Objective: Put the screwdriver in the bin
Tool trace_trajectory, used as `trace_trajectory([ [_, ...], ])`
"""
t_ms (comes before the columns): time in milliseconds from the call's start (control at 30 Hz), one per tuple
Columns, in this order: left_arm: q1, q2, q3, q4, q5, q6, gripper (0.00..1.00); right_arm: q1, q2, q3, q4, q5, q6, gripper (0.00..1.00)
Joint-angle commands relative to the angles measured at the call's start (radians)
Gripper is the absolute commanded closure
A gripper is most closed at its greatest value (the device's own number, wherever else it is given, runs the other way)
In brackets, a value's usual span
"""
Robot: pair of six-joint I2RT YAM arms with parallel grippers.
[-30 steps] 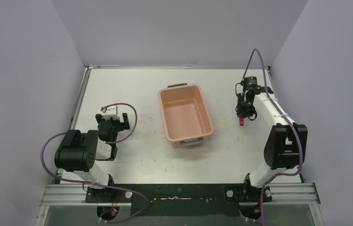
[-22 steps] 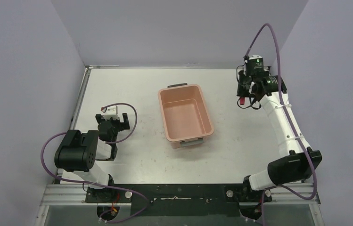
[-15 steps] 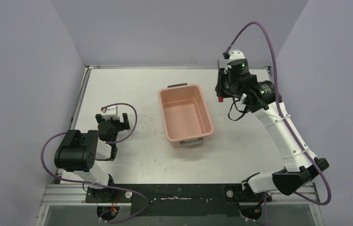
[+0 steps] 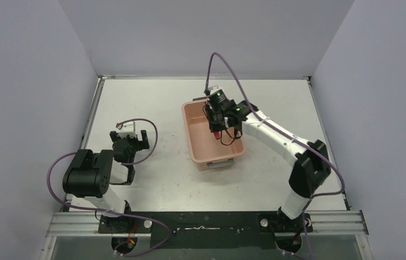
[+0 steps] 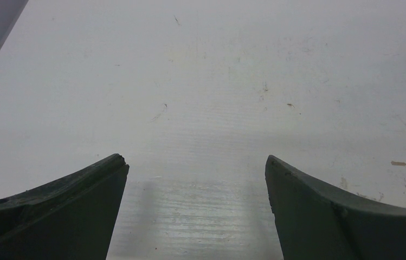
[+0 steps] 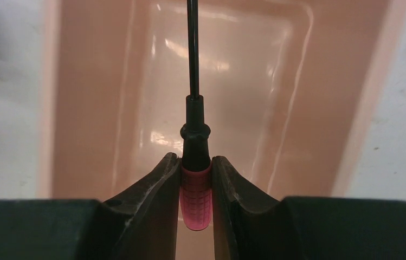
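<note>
Red-handled, the screwdriver [image 6: 195,190] is pinched between the right gripper's [image 4: 217,129] two fingers. Its black shaft points up the wrist frame, over the floor of the salmon-pink bin [image 4: 201,142] at the centre of the top view. Left of centre, the left gripper [image 5: 195,179] hangs with its fingers spread wide over the white table [image 5: 217,81].

red screwdriver [image 6: 194,135] over pink bin [image 6: 97,97]

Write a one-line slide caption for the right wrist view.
The right tool pinches the screwdriver by its red handle, slim black shaft pointing out over the pink bin.
</note>
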Motion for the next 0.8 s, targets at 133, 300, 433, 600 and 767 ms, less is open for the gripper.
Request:
trace_trajectory([
  [133, -0.003, -0.011, 0.022, 0.032, -0.006, -0.002, 0.03, 0.004, 0.214, -0.108, 0.067, -0.065, 0.038, 1.0],
  [300, -0.003, -0.011, 0.022, 0.031, -0.006, -0.002, 0.03, 0.005, 0.297, -0.136, 0.089, -0.073, 0.057, 0.93],
  [433, -0.003, -0.011, 0.022, 0.031, -0.006, -0.003, 0.03, 0.007, 0.293, -0.113, 0.068, -0.052, 0.061, 0.42],
  [600, -0.003, -0.011, 0.021, 0.031, -0.007, -0.002, 0.03, 0.011, 0.211, -0.052, 0.026, 0.002, 0.062, 0.18],
  [767, -0.003, -0.011, 0.021, 0.032, -0.006, -0.002, 0.03, 0.016, 0.104, 0.006, -0.012, 0.057, 0.047, 0.0],
])
